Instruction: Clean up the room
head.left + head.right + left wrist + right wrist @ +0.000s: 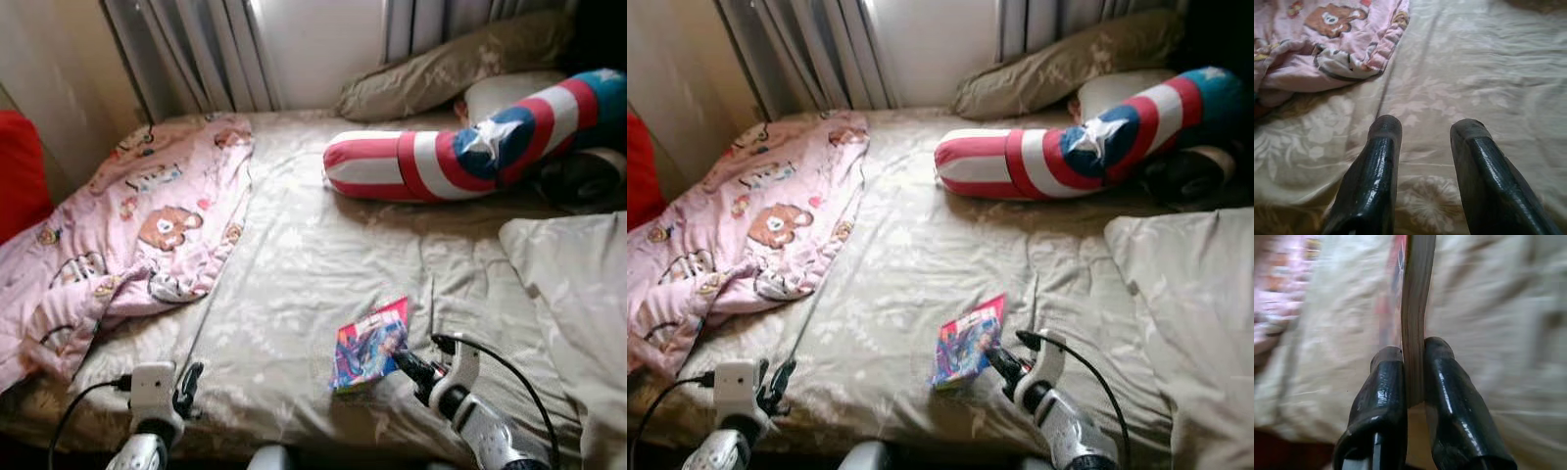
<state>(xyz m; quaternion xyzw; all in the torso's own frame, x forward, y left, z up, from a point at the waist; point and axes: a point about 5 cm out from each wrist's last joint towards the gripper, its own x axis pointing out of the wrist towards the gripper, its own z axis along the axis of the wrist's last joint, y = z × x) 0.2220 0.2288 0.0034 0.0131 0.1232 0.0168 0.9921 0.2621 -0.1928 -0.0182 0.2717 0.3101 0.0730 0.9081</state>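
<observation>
In the left eye view the right gripper, at the lower right of the frame, pinches the corner of a thin colourful book held above the beige bed sheet. A pink blanket is heaped at the left, a striped star bolster lies across the upper right, and the left gripper hovers at the lower left.

The right eye view shows the same layout, the book low and centre-right.

In the left wrist view the left gripper's fingers are spread over bare sheet.

In the right wrist view the book's page edge stands clamped between the two fingers. The grip looks shallow, so I judge a slow, level carry best, lest the book swing or slip
</observation>
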